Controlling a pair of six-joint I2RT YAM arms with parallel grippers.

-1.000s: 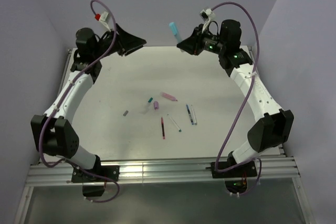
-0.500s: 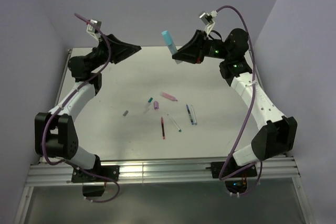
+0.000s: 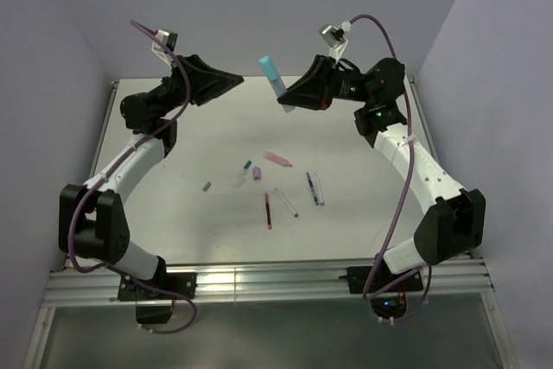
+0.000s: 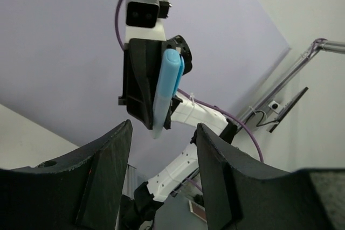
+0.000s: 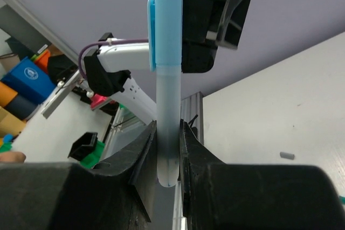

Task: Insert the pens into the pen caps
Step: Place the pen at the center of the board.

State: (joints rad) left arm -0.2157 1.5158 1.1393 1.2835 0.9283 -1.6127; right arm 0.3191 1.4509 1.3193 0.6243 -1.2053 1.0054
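Observation:
My right gripper (image 3: pixel 290 103) (image 5: pixel 168 133) is shut on a pale pen (image 3: pixel 272 75) (image 5: pixel 168 106) whose upper end carries a light blue clipped cap (image 5: pixel 166 25), held high over the table's far side. Facing it from the left, my left gripper (image 3: pixel 235 80) (image 4: pixel 163 132) is open and empty, apart from the pen (image 4: pixel 167 87). On the table lie a red pen (image 3: pixel 268 211), a dark blue pen (image 3: pixel 310 187), a white pen (image 3: pixel 319 189) and a green-tipped pen (image 3: pixel 287 202), with a pink pen (image 3: pixel 278 160), a purple cap (image 3: pixel 257 174), a teal cap (image 3: pixel 247 164) and a grey cap (image 3: pixel 206 186).
The white table (image 3: pixel 173 213) has a metal rail (image 3: pixel 259 281) along its near edge, where both arm bases are bolted. Lilac walls close in the back and both sides. Purple cables loop over each wrist.
The right arm has carried the blue-capped pen leftward. The left gripper has swung right toward it, and its jaws have narrowed somewhat.

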